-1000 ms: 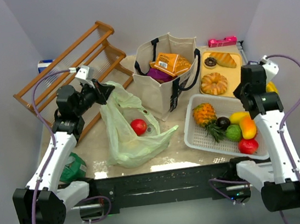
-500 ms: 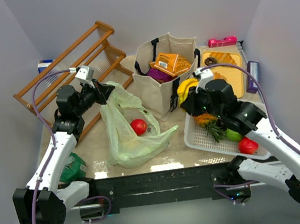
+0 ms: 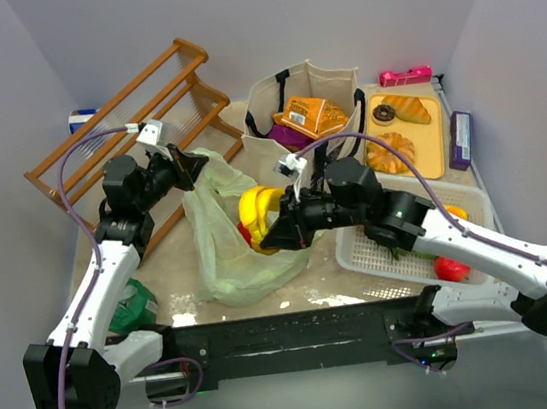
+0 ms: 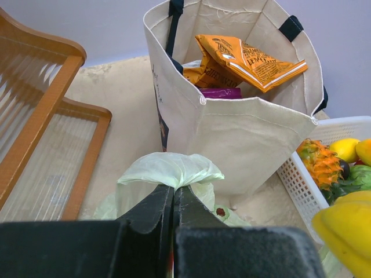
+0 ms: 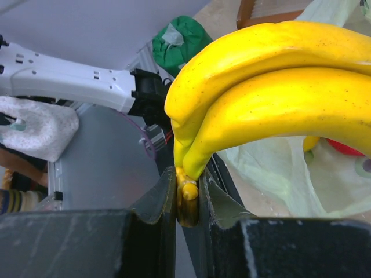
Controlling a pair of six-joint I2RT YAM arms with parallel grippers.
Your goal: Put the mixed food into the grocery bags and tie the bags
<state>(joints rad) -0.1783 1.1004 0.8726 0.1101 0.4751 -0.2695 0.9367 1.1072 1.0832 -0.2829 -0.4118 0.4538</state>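
Pinching green bag (image 4: 174, 168) lip in left gripper (image 4: 173, 191), jaws flat together on the plastic, lifting that side to prop the mouth open for loading. Clamping bananas (image 5: 278, 87) by the stem in right gripper (image 5: 186, 194), hanging just over that mouth above red fruit (image 5: 346, 148) already inside. Gripping at the stem to leave the bulk free to drop in. Probably next: lower, let go.

Counting:
- 2 bags: green bag and tote (image 4: 243, 133)
- 2 bananas, one bunch
- 1 red fruit in green bag
- in tote: 2 orange packets (image 4: 249, 55) by the look, 1 purple packet (image 4: 220, 92)

No knot on either bag yet
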